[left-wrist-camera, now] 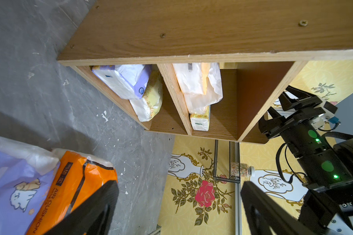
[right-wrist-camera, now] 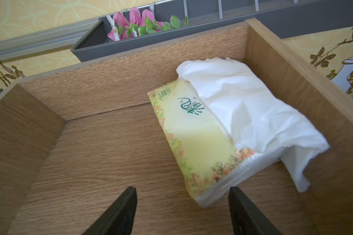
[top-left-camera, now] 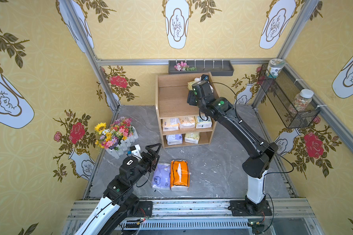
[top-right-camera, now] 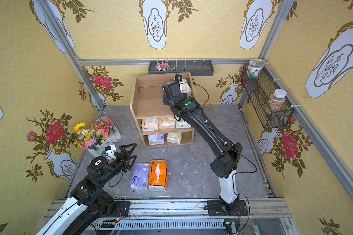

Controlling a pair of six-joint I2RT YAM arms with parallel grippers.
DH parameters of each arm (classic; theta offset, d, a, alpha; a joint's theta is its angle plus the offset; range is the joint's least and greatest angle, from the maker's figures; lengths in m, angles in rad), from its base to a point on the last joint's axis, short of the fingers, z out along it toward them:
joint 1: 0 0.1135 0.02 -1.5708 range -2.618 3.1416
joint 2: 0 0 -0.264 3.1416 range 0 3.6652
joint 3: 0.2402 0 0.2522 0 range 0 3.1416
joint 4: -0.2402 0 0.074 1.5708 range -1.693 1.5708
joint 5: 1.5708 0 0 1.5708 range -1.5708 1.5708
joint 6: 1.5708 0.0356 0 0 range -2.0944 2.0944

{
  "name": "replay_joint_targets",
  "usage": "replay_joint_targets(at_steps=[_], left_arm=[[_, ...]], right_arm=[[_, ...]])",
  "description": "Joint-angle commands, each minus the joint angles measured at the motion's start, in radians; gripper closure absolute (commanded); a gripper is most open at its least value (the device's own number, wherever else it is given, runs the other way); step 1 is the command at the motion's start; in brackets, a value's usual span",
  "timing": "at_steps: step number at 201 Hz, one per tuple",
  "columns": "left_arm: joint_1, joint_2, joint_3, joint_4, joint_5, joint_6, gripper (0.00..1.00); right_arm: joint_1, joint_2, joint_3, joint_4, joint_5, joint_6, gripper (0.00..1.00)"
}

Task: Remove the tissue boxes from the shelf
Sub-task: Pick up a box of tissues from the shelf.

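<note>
Right tool point(right-wrist-camera: 181, 203): over the top tier of the shelf point(right-wrist-camera: 110, 142), jaws moderately apart, nothing gripped. The yellow floral pack point(right-wrist-camera: 192, 142) lies flat on that tier just ahead of the tool, its near corner close to the gap between the fingers. A loose white tissue point(right-wrist-camera: 243, 114) spills from it against the side panel.

Left tool point(top-left-camera: 157, 152): jaws wide, empty, well above the bench point(top-left-camera: 212, 166). The lavender pack point(top-left-camera: 161, 177) lies just beside this tool. The orange pack point(top-left-camera: 179, 175) touches it on the side away from the tool.

Below the right tool, the middle tier holds three pale packs point(top-left-camera: 186, 122). The bottom tier holds a second lavender pack point(top-left-camera: 174, 139) and a pale yellow pack point(top-left-camera: 192, 137).
</note>
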Motion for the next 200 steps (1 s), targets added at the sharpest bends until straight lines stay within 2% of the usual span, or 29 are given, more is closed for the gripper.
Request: replay_joint_targets(at_steps=[1,68,120,169,178,200], left_arm=[[-0.001,0.001,-0.004,0.002,-0.005,0.006,0.0],[0.0,0.0,0.001,-0.014,-0.005,0.003,0.0],[0.0,-0.001,0.003,-0.021,-0.01,0.003,0.0],[0.0,-0.011,-0.002,-0.027,-0.018,-0.002,0.0],[0.0,-0.009,-0.002,-0.026,-0.019,-0.002,0.0],[0.0,-0.007,-0.002,-0.024,-0.017,-0.002,0.0]], right_arm=[[-0.002,0.023,0.015,0.039,0.052,-0.018,0.27],[0.0,0.079,0.037,0.051,0.119,-0.042,0.38],[0.026,0.039,-0.039,0.129,0.122,-0.098,0.68],[0.041,-0.004,-0.038,0.132,0.113,-0.11,0.96],[0.045,-0.016,-0.038,0.129,0.102,-0.11,1.0],[0.054,-0.049,-0.04,0.105,0.071,-0.101,1.0]])
